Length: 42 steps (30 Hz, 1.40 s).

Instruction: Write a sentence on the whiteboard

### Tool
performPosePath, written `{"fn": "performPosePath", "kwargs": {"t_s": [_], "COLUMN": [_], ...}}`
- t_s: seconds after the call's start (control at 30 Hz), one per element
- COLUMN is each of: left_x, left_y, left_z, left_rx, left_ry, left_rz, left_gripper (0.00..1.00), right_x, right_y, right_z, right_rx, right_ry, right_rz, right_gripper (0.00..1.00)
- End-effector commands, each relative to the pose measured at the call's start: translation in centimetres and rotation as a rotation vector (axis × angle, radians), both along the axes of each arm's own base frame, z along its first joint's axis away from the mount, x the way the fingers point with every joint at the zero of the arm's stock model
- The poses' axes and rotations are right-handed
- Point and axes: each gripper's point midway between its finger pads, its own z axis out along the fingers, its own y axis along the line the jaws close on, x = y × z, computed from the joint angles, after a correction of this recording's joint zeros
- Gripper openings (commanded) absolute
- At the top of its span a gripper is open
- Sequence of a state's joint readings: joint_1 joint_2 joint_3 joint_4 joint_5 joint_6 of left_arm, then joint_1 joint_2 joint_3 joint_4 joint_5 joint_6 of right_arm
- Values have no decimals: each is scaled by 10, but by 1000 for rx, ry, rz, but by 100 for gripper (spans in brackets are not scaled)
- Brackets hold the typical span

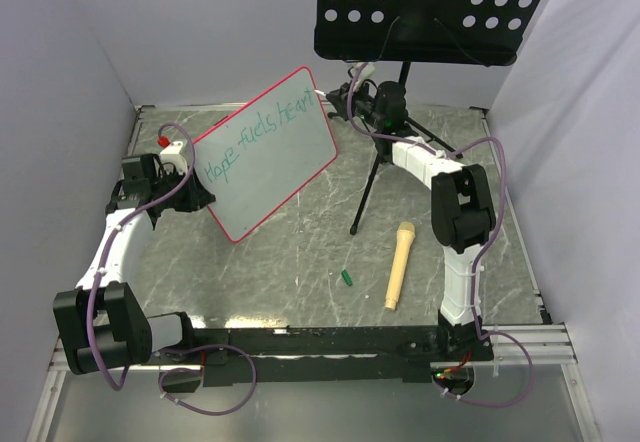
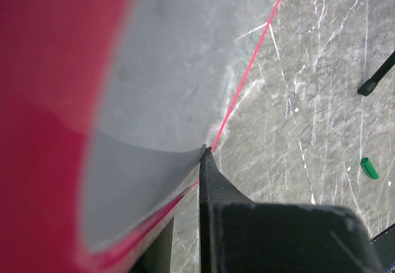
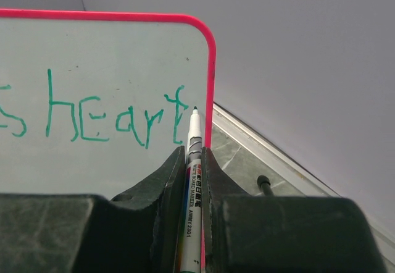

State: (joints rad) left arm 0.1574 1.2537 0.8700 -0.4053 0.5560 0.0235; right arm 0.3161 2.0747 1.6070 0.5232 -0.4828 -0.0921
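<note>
Holding the whiteboard (image 1: 268,157) tilted above the table (image 1: 300,252), with a marker (image 3: 193,162) meeting the end of the written line.

The sentence (image 1: 256,138), in teal strokes, is running along the board's upper half and reading "Hope fuels heart"; the marker's tip is sitting just right of the final "t", close to the pink frame, though whether it is touching the surface cannot be told. The right jaws are gripping the marker's barrel tightly, pointing it at the board's far corner. The left jaws are standing narrow, pinching the board's lower left edge. A black music stand (image 1: 430,12) is rising behind the right arm (image 1: 455,212), while a green cap (image 1: 346,278) and a tan microphone-shaped object (image 1: 398,265) are lying on the table, well apart from the board.
</note>
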Motion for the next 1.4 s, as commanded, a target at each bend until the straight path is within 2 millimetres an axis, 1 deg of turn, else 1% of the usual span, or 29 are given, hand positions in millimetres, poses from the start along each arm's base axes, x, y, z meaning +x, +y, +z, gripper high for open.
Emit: {"fn": "performPosePath", "kwargs": {"t_s": [0.0, 0.4, 0.43, 0.5, 0.53, 0.73, 1.37], "left_x": [-62, -61, -61, -62, -62, -61, -62], "left_y": [75, 74, 73, 74, 74, 74, 73], "left_z": [-91, -92, -92, -92, -92, -91, -92], "left_rx": [460, 459, 459, 460, 460, 460, 456], "left_ry": [327, 327, 327, 328, 329, 326, 330], "left_rz": [49, 44, 43, 45, 45, 44, 44], "left_gripper": [1, 1, 1, 1, 1, 1, 1], "right_x": [8, 12, 13, 13, 14, 15, 2], "right_y": [2, 2, 2, 3, 4, 4, 13], "right_z": [17, 13, 10, 11, 8, 10, 9], "right_rx": [8, -3, -6, -6, -7, -5, 2], "right_ry": [-54, -45, -41, -42, -34, -32, -44], "right_rz": [-5, -11, -11, -8, -5, -2, 66], "right_gripper": [0, 0, 0, 0, 0, 0, 0]}}
